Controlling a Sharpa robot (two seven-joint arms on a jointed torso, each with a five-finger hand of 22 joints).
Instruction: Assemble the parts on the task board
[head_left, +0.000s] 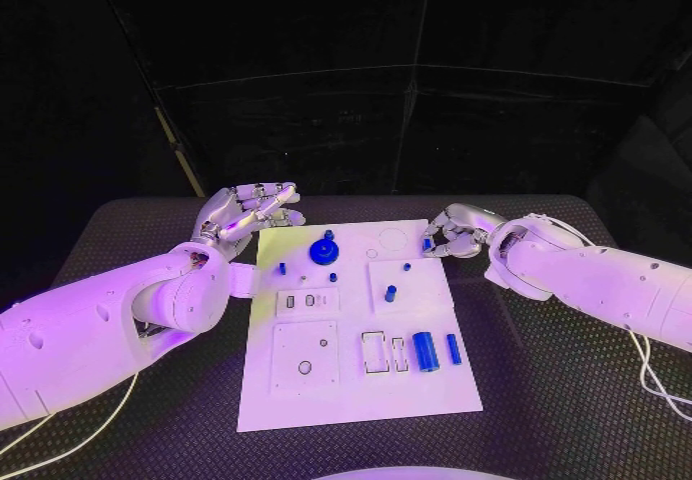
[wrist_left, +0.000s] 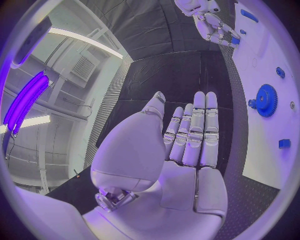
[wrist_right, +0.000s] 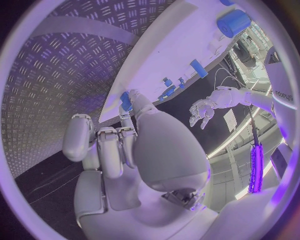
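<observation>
The white task board (head_left: 361, 385) lies in the middle of the table. A blue gear (head_left: 325, 248) (wrist_left: 267, 100) sits near its far edge, with small blue pegs (head_left: 389, 293) around it. A blue cylinder (head_left: 426, 351) (wrist_right: 232, 22) and a blue bar (head_left: 453, 348) lie beside empty slots at the near right. My right hand (head_left: 454, 232) (wrist_right: 134, 145) is at the board's far right edge and pinches a small blue part (head_left: 428, 243) (wrist_right: 125, 101) between thumb and finger. My left hand (head_left: 253, 215) (wrist_left: 187, 140) hovers off the board's far left corner, fingers straight and holding nothing.
The board rests on a black ribbed mat (head_left: 548, 400) that has free room on both sides. A white square plate (head_left: 306, 357) with a hole sits on the board's near left. White cables (head_left: 656, 385) hang beside my right arm.
</observation>
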